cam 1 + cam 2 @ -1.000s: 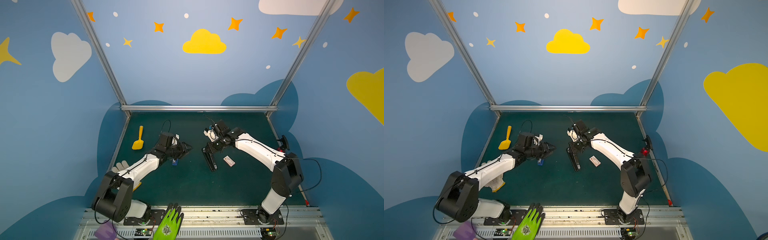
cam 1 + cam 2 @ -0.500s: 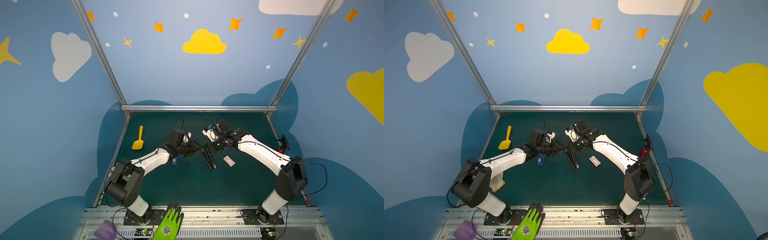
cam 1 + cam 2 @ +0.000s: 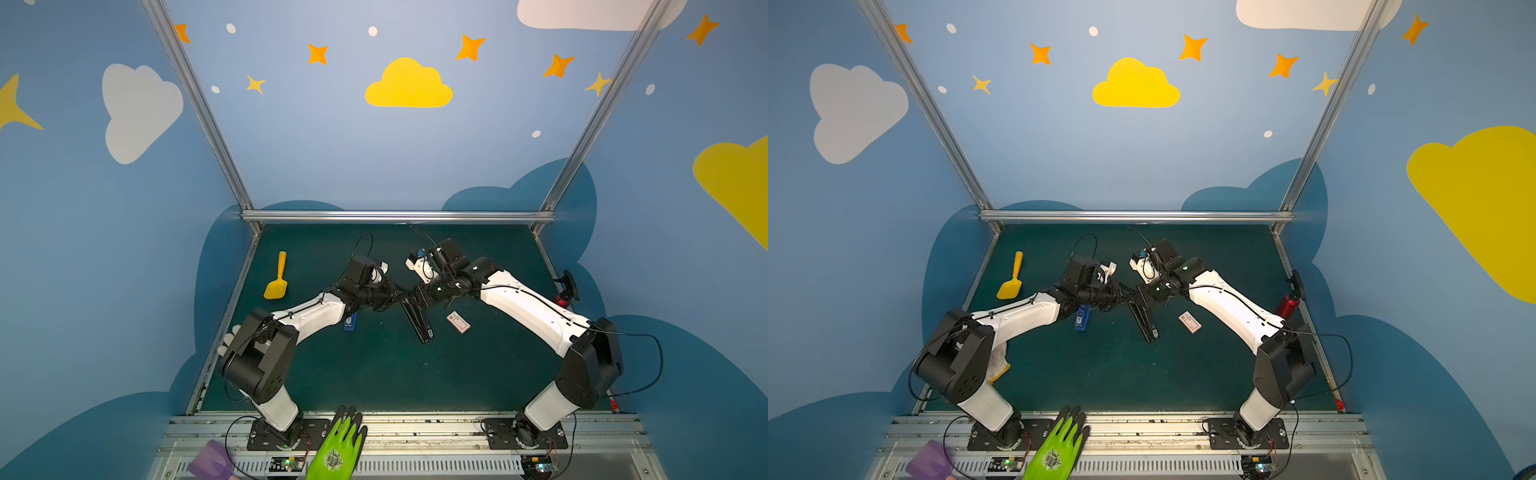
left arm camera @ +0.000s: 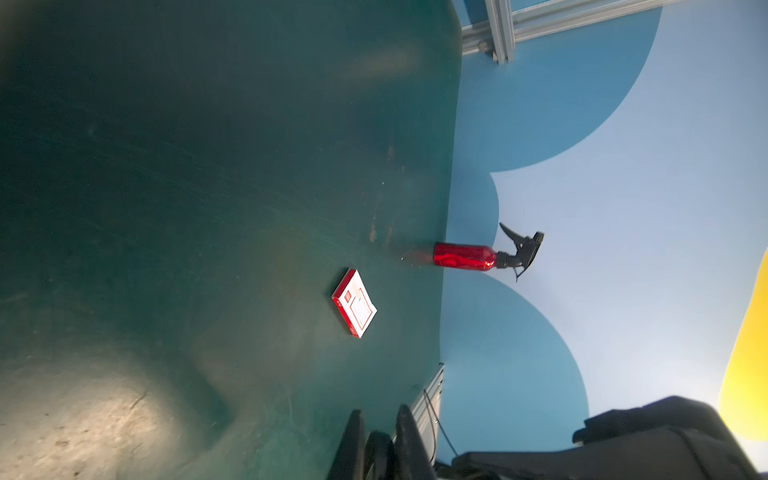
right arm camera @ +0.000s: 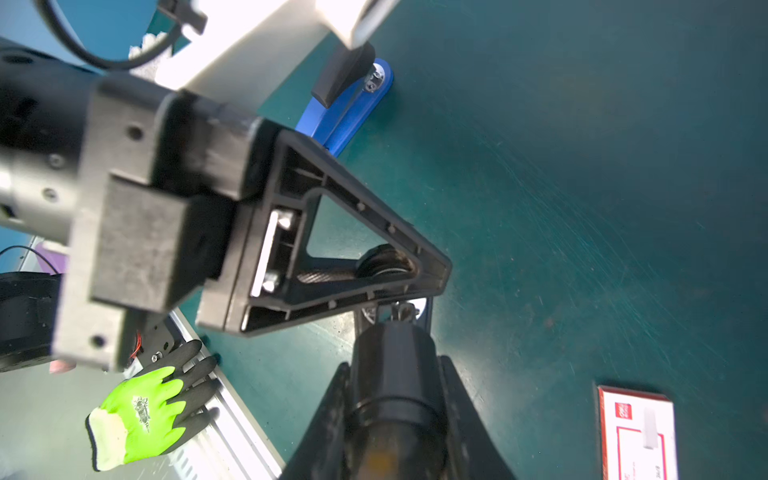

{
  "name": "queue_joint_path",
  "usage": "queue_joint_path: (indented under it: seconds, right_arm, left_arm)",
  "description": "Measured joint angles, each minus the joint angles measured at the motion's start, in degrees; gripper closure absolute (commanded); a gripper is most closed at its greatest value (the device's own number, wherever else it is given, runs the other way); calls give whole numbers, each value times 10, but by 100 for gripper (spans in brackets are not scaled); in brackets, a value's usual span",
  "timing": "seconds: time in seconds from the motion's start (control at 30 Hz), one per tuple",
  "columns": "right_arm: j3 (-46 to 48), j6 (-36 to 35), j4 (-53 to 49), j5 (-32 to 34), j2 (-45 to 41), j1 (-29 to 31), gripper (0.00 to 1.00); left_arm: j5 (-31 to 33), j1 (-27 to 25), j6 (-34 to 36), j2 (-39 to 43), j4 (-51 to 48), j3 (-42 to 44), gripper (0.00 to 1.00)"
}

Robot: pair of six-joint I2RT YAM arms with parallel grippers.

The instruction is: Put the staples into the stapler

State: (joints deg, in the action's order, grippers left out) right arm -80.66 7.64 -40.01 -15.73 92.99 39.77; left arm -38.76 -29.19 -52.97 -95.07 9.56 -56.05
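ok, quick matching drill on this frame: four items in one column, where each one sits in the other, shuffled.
1 staples box
2 black stapler
3 red spray bottle
4 green glove

A on the front rail
B in the right gripper
C flat on the mat, untouched
D upright at the mat's edge

Pairs: 1-C, 2-B, 3-D, 4-A

The counter point(image 4: 174, 174) is matt and faintly scratched. The spray bottle point(image 4: 463, 256) is glossy red plastic, the staples box point(image 4: 355, 305) smooth cardboard.
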Motion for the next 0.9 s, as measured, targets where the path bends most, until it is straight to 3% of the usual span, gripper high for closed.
queue_joint_path:
  seconds: [0.23, 0.47, 0.63, 0.9]
  right_arm:
    - [7, 3, 2, 5, -12, -4, 100]
    - [73, 14, 52, -24, -82, -32, 100]
    - [142, 20, 131, -34, -190, -61, 100]
    - [340, 32, 276, -23, -346, -65, 100]
  left_arm:
    - [-5, -1, 8, -2, 5, -3, 96]
    - [-20, -2, 0, 4, 27, -5, 96]
    - [-19, 37, -27, 3, 18, -3, 96]
    - [-34, 80, -50, 3, 38, -1, 96]
